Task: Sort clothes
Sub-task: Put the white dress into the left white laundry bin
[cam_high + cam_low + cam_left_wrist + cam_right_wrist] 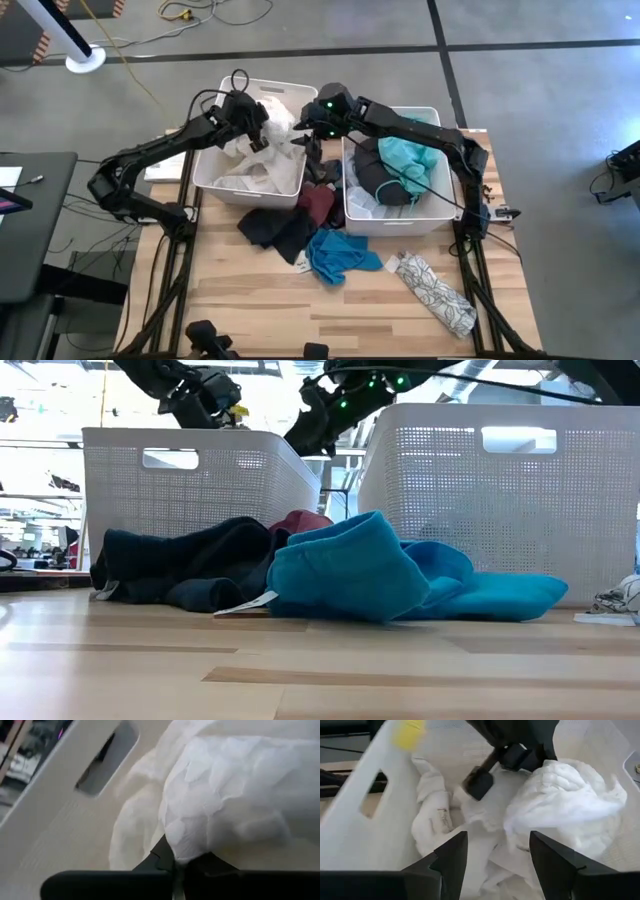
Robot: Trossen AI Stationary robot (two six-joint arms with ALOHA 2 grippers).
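White fabric fills the left bin (205, 172), which stands at the far left of the counter (240, 300), and the left hand (175, 862) sits inside it with its fingers pinched together on a fold of a white garment (235, 795). The right hand (497, 857) hovers just over the inner edge of that same bin with its fingers apart and nothing between them, looking down on the bunched white garment and the left hand. The right bin (440, 222), at the far right of the counter, holds teal and black clothes (395, 165). Between and in front of the bins lie a maroon piece (318, 203), a dark garment (270, 228) and a teal garment (340, 255), heaped together near the counter's middle, while a white-patterned garment (435, 292) lies apart toward the near right corner. All of these look light, limp and easily snagged; none should resist a lift, but a pinch on one layer will likely drag neighbours along or let the cloth slide out. The best hold seems to be a raised ridge or bunched fold, gripped deep enough to gather several layers. The teal garment's humped edge nearest the counter's front offers such a ridge.
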